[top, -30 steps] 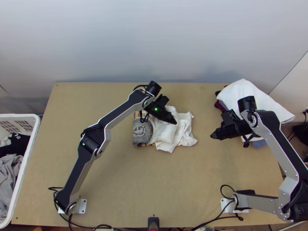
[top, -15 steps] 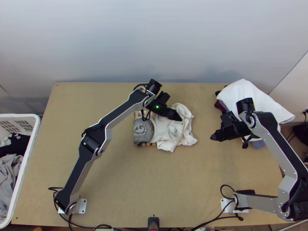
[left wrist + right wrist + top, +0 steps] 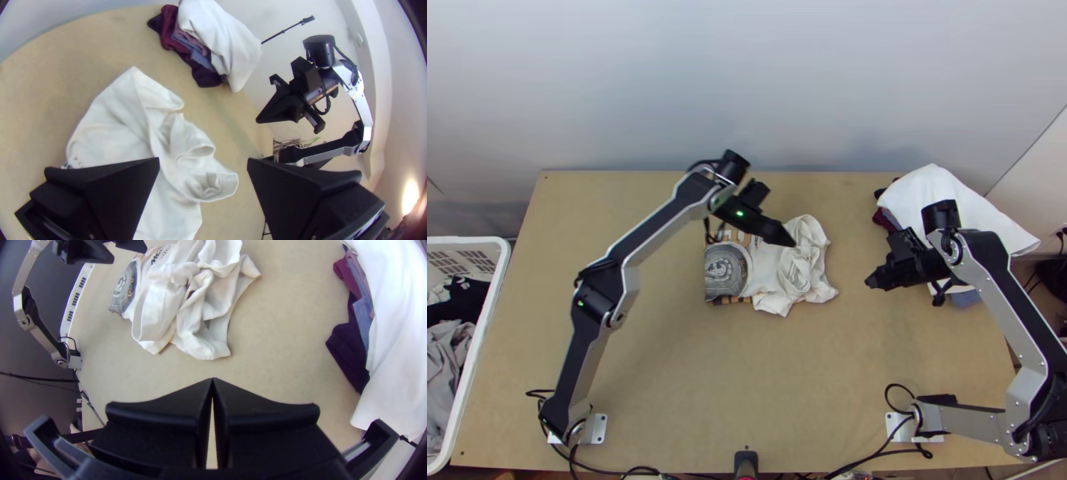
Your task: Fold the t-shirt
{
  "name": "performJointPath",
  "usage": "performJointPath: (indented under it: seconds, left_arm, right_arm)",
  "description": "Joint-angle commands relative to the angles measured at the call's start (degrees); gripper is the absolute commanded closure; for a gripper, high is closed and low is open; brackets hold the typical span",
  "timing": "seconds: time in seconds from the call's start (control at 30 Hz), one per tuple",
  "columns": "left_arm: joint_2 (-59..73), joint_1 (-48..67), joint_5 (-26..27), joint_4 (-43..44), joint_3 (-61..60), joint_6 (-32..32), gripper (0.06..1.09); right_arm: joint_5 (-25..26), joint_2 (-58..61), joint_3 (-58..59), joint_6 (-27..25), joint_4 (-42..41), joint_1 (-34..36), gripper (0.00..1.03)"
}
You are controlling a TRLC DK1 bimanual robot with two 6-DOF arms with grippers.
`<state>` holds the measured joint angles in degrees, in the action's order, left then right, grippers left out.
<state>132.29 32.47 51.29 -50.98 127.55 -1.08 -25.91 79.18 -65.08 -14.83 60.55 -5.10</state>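
The left hand [image 3: 791,242] has risen a little above the white cloth t-shirt with a grey round print [image 3: 771,276], its fingers wide apart and empty. The shirt lies mid-bench, flatter at left, bunched at right. The right hand [image 3: 869,284], closed and empty, has stayed beside the white, maroon and blue-grey clothes pile [image 3: 927,196] at far right. A white plastic basket [image 3: 501,268] stands left.

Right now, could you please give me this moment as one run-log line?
Fold unfinished | shirt part flat, part bunched | left tool open over shirt | right tool shut, between shirt and pile
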Motion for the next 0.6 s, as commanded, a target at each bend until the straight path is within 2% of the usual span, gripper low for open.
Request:
performJointPath:
  seconds: [0.0,0.1,0.2,0.23,0.27,0.37,0.57]
  left_arm:
    - [-1.42,-3.2,-8.48,-12.56,-2.04,11.01,0.25]
    - [-2.91,-5.66,-11.12,-12.83,-5.29,10.22,0.53]
    - [-5.38,-6.45,-19.3,-10.19,-9.51,10.75,0.87]
    - [-5.73,-6.63,-21.23,-9.4,-10.92,10.75,0.96]
    - [-5.9,-6.89,-22.02,-8.78,-12.41,10.66,1.0]
    - [-6.96,-7.77,-24.57,-6.15,-16.8,10.66,1.0]
    - [-6.34,-7.77,-24.66,-4.83,-18.83,10.31,1.0]
  right_arm:
    - [-0.02,0.54,-1.19,-0.29,-0.17,-5.44,1.0]
    - [-0.02,1.33,-3.39,0.15,-0.17,-8.61,1.0]
    - [-0.02,2.56,-5.32,0.15,-0.7,-11.16,1.0]
    - [-0.02,3.44,-5.67,0.06,-1.23,-11.6,1.0]
    - [-0.02,4.58,-6.11,-0.11,-1.58,-11.86,1.0]
    - [-0.02,8.36,-8.84,-0.29,-2.63,-13.09,1.0]
    - [-0.28,16.8,-19.38,0.06,-3.87,-15.11,1.0]
